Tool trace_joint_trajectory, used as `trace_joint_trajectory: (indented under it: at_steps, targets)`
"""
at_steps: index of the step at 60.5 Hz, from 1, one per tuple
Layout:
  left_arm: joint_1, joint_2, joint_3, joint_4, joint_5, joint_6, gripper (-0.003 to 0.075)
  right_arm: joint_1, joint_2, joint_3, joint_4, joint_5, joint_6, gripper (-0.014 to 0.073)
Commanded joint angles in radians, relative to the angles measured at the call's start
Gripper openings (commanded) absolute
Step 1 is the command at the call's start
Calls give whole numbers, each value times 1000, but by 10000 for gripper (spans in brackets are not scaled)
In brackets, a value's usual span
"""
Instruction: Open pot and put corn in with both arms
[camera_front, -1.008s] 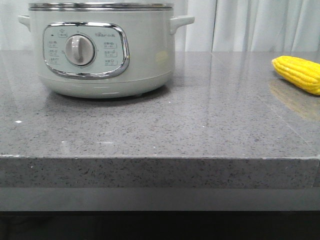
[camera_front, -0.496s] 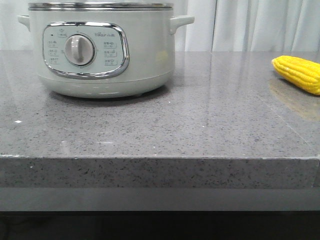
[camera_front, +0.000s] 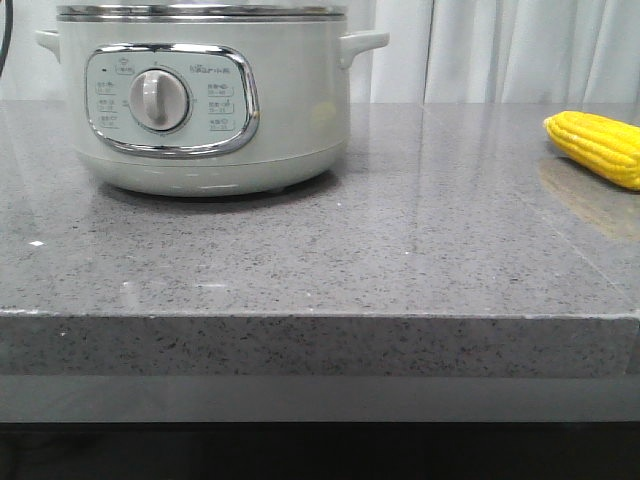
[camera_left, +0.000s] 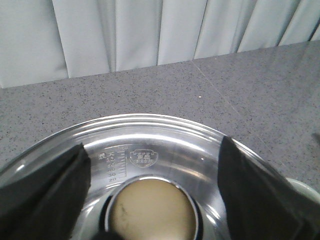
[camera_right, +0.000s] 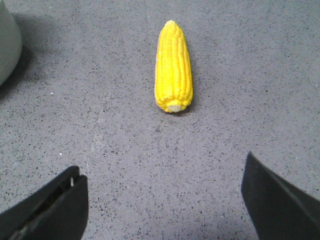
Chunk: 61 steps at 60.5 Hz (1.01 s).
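Left gripper (camera_left: 150, 200) spread wide, directly over the pot (camera_front: 205, 100), fingers (camera_left: 45, 195) flanking its knob (camera_left: 152, 210). Right gripper (camera_right: 162, 205) spread wide, holding nothing. The corn (camera_right: 173, 67) lies on the grey counter (camera_right: 100, 150), ahead of the fingertips, centred between them, untouched.

I see a grey speckled stone countertop (camera_front: 400, 250), glossy, with a thick front edge. Sitting directly on it at the left rear is a large round pale-green electric cooker pot (camera_front: 290, 120), with chrome-framed panel and dial facing me. Well apart, at the right edge, a bright yellow corn cob (camera_front: 598, 147) lies flat on the stone; from my right wrist view it (camera_right: 173, 67) lies lengthwise, the cut end nearer.
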Motion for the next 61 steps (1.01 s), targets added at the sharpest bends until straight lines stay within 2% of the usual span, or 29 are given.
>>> trace_joint_trajectory:
  at_steps: [1,15,27,36,61]
  targets:
    - [-6,-34,-39,-12,-67,-3,512,1,8,-29,-6,-75,-8,634]
    - [-6,-23,-39,-57,-51,-14,493,1,8,-29,-6,-74,-8,634]
    - [-6,-18,-39,-65,-51,-14,320,1,8,-29,-6,-74,-8,634]
    - [-6,-17,-40,-65,-53,-14,253,1,8,-29,-6,-74,-8,634]
    - [-6,-49,-141,-63,-46,-8,247,1,8,-29,-6,-74,-8,634]
